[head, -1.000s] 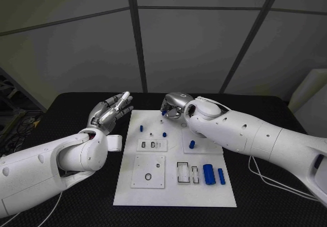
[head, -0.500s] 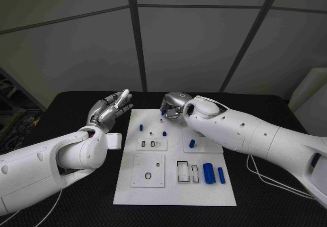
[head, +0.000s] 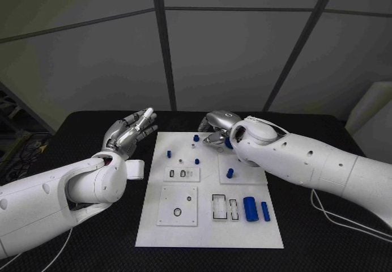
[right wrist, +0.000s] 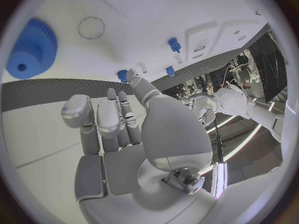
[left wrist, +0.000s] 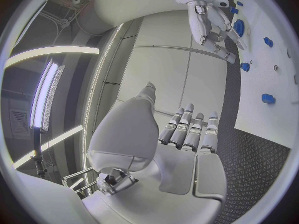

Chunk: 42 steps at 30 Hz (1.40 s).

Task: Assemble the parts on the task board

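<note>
The small blue peg [head: 196, 137] stood at the far edge of the white task board [head: 208, 226], just left of the right hand [head: 217, 136]. That hand's fingers [right wrist: 118, 122] were curled and held nothing. The left hand [head: 131, 133] hung released over the black desk [head: 73, 141], farther off.

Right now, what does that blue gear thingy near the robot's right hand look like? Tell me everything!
The gear is a small, bright blue wheel that looks like plastic, with little teeth all round its edge and a round raised hub with a hole in its middle. It sits on the white board near the far edge. The right hand hangs close by with its fingers apart, not touching it. Nothing else touches it.
</note>
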{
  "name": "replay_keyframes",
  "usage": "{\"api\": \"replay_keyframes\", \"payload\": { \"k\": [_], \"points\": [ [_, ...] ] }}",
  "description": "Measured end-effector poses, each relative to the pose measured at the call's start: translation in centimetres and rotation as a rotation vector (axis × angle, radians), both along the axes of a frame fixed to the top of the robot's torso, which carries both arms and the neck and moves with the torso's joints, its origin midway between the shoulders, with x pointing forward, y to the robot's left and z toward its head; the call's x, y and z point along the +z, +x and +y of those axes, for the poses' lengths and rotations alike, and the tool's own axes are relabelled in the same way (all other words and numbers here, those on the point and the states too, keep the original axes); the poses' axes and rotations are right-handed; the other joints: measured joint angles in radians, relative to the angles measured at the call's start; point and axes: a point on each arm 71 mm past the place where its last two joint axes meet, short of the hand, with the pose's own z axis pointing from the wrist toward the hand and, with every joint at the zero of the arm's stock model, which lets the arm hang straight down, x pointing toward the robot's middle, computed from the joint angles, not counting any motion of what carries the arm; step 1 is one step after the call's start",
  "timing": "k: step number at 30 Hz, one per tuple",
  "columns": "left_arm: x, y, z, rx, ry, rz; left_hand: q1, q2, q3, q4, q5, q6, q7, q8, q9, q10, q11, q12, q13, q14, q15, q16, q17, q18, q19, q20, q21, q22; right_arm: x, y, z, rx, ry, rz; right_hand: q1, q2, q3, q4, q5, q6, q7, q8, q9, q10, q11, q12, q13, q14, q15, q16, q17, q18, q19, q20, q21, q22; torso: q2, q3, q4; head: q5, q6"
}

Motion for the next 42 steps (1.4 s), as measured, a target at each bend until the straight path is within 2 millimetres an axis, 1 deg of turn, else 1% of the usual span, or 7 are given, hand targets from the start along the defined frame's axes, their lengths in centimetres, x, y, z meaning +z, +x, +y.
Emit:
{"api": "replay_keyframes", "payload": {
  "k": [6, 10, 13, 19, 24, 29, 42],
  "points": [
    [0.0, 0.1, 0.5, 0.01, 0.004, 0.001, 0.0, 0.0, 0.0, 0.0, 0.0, 0.0, 0.0, 0.0, 0.0, 0.0, 0.0, 0.0, 0.0, 0.0, 0.0, 0.0, 0.0, 0.0, 0.0, 0.0, 0.0, 0.0, 0.6, -0.9, -4.6, -0.051, 0.049, 0.019, -0.013, -0.001, -0.02, 0.032, 0.0, 0.046, 0.02, 0.009, 0.005, 0.09, -0.007, 0.041, 0.014, 0.006, -0.005, 0.041, 0.056, 0.0, 0.048, -0.006, 0.042, 0.076, -0.006, 0.0042, -0.012, -0.001, 0.003],
    [-0.1, 0.1, 0.6, 0.01, 0.004, 0.002, 0.0, 0.0, 0.0, 0.0, 0.0, 0.0, 0.0, 0.0, 0.0, 0.0, 0.0, 0.0, 0.0, 0.0, 0.0, 0.0, 0.0, 0.0, 0.0, 0.0, 0.0, 0.0, 0.7, -1.0, -7.9, -0.121, 0.096, 0.063, -0.061, -0.01, -0.038, 0.079, 0.0, 0.056, -0.004, 0.009, 0.005, 0.263, -0.048, 0.122, 0.056, 0.012, -0.033, 0.093, 0.14, -0.025, 0.117, -0.027, 0.109, 0.206, -0.01, 0.0076, -0.0198, -0.004, 0.003],
    [-0.1, 0.1, 0.6, 0.01, 0.004, 0.002, 0.0, 0.0, 0.0, 0.0, 0.0, 0.0, 0.0, 0.0, 0.0, 0.0, 0.0, 0.0, 0.0, 0.0, 0.0, 0.0, 0.0, 0.0, 0.0, 0.0, 0.0, 0.0, 0.6, -1.2, -9.7, -0.167, 0.127, 0.099, -0.098, -0.046, -0.068, 0.132, 0.0, 0.067, -0.033, 0.009, 0.014, 0.393, -0.085, 0.233, 0.14, 0.012, -0.068, 0.137, 0.216, -0.032, 0.156, -0.063, 0.147, 0.279, -0.012, 0.0094, -0.0244, -0.005, 0.003],
    [-0.1, 0.3, 0.7, 0.009, 0.004, 0.003, 0.0, 0.0, 0.0, 0.0, 0.0, 0.0, 0.0, 0.0, 0.0, 0.0, 0.0, 0.0, 0.0, 0.0, 0.0, 0.0, 0.0, 0.0, 0.0, 0.0, 0.0, 0.0, 0.2, -1.1, -11.1, -0.234, 0.146, 0.168, -0.037, -0.12, -0.081, 0.323, 0.005, 0.038, -0.04, 0.003, 0.049, 0.385, -0.089, 0.955, 0.905, 0.01, -0.072, 0.226, 0.356, -0.047, 0.186, -0.074, 0.179, 0.3, -0.013, 0.0109, -0.0274, -0.009, 0.004],
    [-0.2, 0.3, 0.6, 0.006, 0.002, 0.004, 0.0, 0.0, 0.0, 0.0, 0.0, 0.0, 0.0, 0.0, 0.0, 0.0, 0.0, 0.0, 0.0, 0.0, 0.0, 0.0, 0.0, 0.0, 0.0, 0.0, 0.0, 0.0, -0.1, -0.9, -10.7, -0.254, 0.129, 0.202, 0.009, -0.153, -0.1, 0.435, 0.005, 0.008, -0.027, 0.003, 0.071, 0.434, -0.075, 1.257, 1.216, 0.012, -0.069, 0.265, 0.361, -0.047, 0.192, -0.064, 0.197, 0.3, -0.011, 0.0114, -0.0271, -0.012, 0.005],
    [-0.2, 0.4, 0.6, 0.004, 0.001, 0.005, 0.0, 0.0, 0.0, 0.0, 0.0, 0.0, 0.0, 0.0, 0.0, 0.0, 0.0, 0.0, 0.0, 0.0, 0.0, 0.0, 0.0, 0.0, 0.0, 0.0, 0.0, 0.0, -0.4, -0.6, -10.2, -0.27, 0.107, 0.224, 0.021, -0.166, -0.111, 0.481, 0.005, -0.015, -0.016, 0.003, 0.078, 0.451, -0.07, 1.32, 1.232, 0.012, -0.062, 0.276, 0.361, -0.063, 0.188, -0.06, 0.2, 0.3, -0.01, 0.0113, -0.0249, -0.013, 0.003],
    [-0.3, 0.5, 0.5, -0.001, -0.001, 0.008, 0.0, 0.0, 0.0, 0.0, 0.0, 0.0, 0.0, 0.0, 0.0, 0.0, 0.0, 0.0, 0.0, 0.0, 0.0, 0.0, 0.0, 0.0, 0.0, 0.0, 0.0, 0.0, -1.0, 0.0, -9.0, -0.292, 0.073, 0.25, 0.045, -0.152, -0.105, 0.495, 0.005, -0.018, -0.018, 0.003, 0.084, 0.455, -0.066, 1.33, 1.232, 0.009, -0.058, 0.28, 0.361, -0.063, 0.192, -0.057, 0.204, 0.3, -0.009, 0.0107, -0.0241, -0.009, -0.004]
  ]
}}
